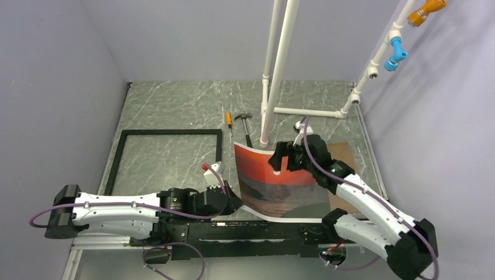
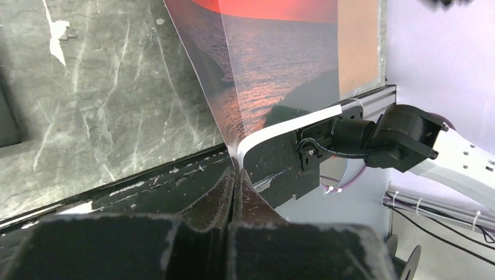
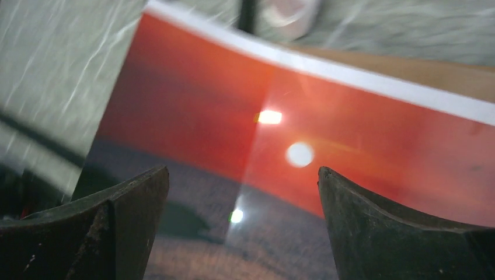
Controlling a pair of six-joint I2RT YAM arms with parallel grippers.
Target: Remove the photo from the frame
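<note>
One photo (image 1: 257, 169), long axis crosswise, sky farthest, is clamped in left jaws; right jaws apart

The frame (image 1: 169, 132) lies left of the photo (image 1: 258, 172).

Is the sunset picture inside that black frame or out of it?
Out. The photo lies curled beside the frame, whose opening shows bare table; the left end effector pinches the photo's corner.
</note>
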